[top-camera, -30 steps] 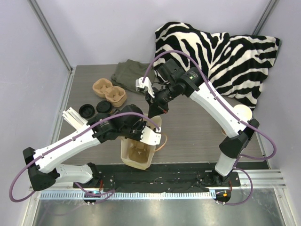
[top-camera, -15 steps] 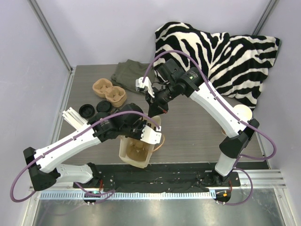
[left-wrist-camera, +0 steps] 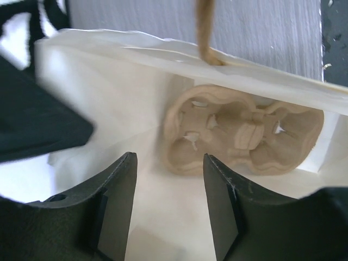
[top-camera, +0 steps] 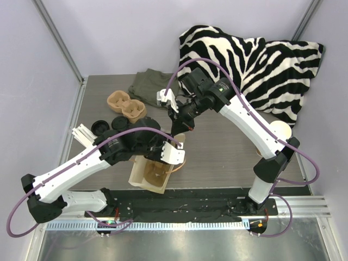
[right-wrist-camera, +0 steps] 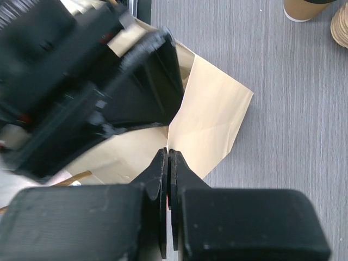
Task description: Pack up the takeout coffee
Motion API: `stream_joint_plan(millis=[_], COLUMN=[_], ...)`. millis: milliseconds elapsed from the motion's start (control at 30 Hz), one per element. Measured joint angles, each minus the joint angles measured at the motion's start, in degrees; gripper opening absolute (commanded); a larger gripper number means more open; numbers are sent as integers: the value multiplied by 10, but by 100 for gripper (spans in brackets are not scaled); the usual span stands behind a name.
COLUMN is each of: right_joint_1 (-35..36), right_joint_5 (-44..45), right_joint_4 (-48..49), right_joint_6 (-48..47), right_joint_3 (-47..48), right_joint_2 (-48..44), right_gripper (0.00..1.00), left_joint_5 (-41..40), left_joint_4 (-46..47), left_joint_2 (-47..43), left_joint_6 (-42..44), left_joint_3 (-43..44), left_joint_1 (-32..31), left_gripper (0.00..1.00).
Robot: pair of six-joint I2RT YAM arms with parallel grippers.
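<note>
The takeout coffee (right-wrist-camera: pixel 307 8) is a brown paper cup at the top edge of the right wrist view; only its lower body shows. In the top view a black round lid (top-camera: pixel 118 123) beside the left arm may be its top. An open paper bag (top-camera: pixel 148 178) stands near the front edge with a pulp cup carrier (left-wrist-camera: pixel 244 136) on its bottom. My left gripper (left-wrist-camera: pixel 168 163) hangs open over the bag's mouth with nothing between its fingers, and its body shows from above (top-camera: pixel 166 157). My right gripper (right-wrist-camera: pixel 169 152) is shut on the bag's far rim (top-camera: pixel 176 130).
A second pulp carrier (top-camera: pixel 126 106), a loose black lid (top-camera: pixel 99 128) and white sticks (top-camera: pixel 84 136) lie at the left. An olive cloth (top-camera: pixel 149 87) and a zebra pillow (top-camera: pixel 250 60) sit at the back. A white-rimmed cup stack (top-camera: pixel 280 130) stands beside the right arm.
My left gripper has opened and risen a little. The bag's near end has swung left. The right gripper still pinches the rim.
</note>
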Motion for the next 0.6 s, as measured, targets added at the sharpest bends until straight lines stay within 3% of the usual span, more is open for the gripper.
stream_joint_plan(millis=[333, 533, 600], right_joint_1=[0, 0, 0], right_joint_5=[2, 1, 1], right_joint_4=[5, 9, 10], right_joint_6=[-2, 7, 7], right_joint_3=[0, 0, 0], right_joint_2=[0, 0, 0], right_gripper=[1, 1, 1], left_joint_5=[-18, -58, -69], left_joint_4=[28, 75, 88], left_joint_2=[-18, -19, -19], left_joint_6=[-11, 0, 6], left_joint_3=[0, -53, -70], left_joint_1=[-1, -5, -8], left_gripper=[33, 32, 37])
